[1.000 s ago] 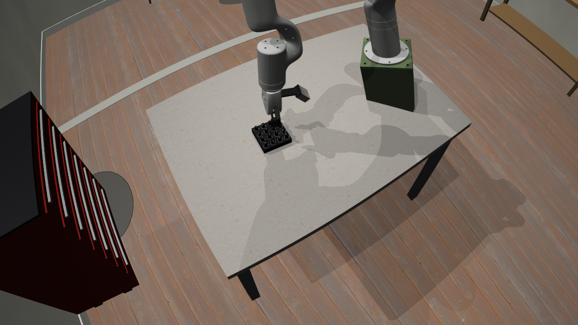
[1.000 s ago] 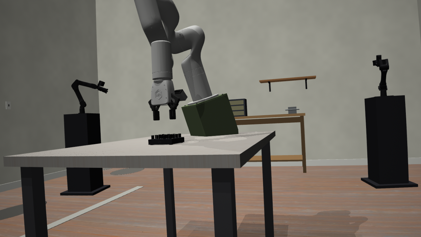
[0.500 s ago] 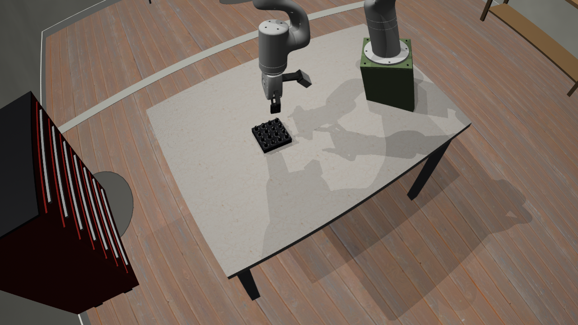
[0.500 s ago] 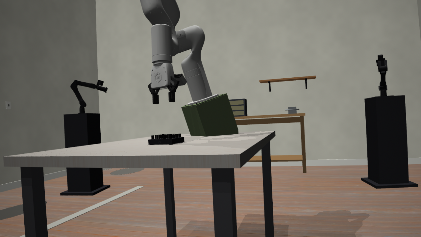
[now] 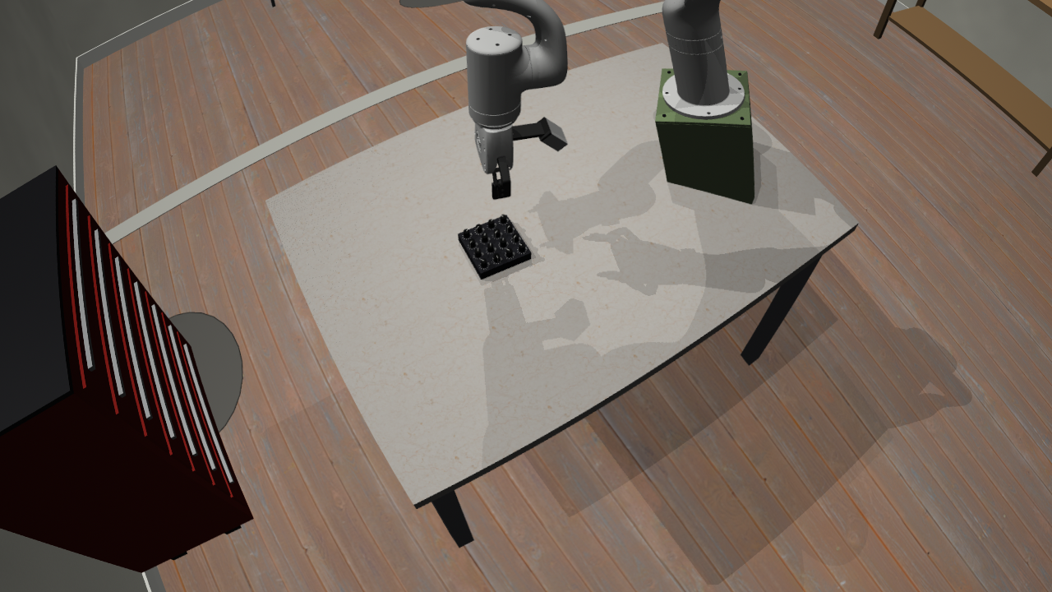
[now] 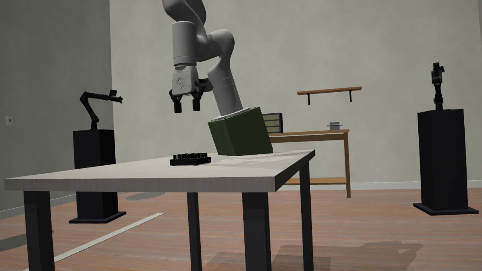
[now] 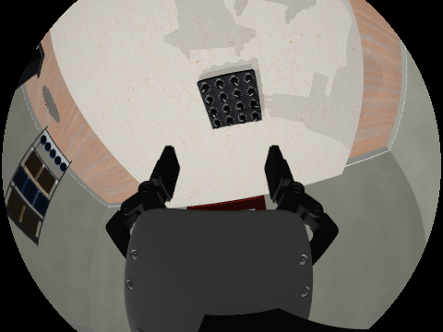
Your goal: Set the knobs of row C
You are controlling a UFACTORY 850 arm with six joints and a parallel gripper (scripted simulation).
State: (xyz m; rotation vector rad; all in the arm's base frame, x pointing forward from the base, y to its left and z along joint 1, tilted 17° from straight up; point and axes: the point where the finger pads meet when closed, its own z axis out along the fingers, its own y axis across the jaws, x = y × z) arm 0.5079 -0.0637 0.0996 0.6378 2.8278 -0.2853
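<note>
- A dark red cabinet (image 5: 132,471) (image 7: 231,202) with pale and red strips stands at left in the top view.
- A black arm (image 6: 89,106) tops a black pedestal (image 6: 86,151) at left.
- Another black arm (image 6: 437,90) tops a black pedestal (image 6: 441,158) at right.
- A wooden side table (image 5: 963,66) (image 6: 347,161) at the far wall bears a drawer unit (image 6: 272,123).
- Above it hangs a wooden shelf (image 6: 328,90).
- A pale strip (image 5: 294,136) (image 6: 111,236) crosses the floorboards.

gripper (image 5: 500,194) (image 6: 186,108) (image 7: 221,156): hexagonal logo (image 6: 180,82), letters unclear | knob box (image 5: 494,247) (image 6: 190,161) (image 7: 230,99): print too small to read
</note>
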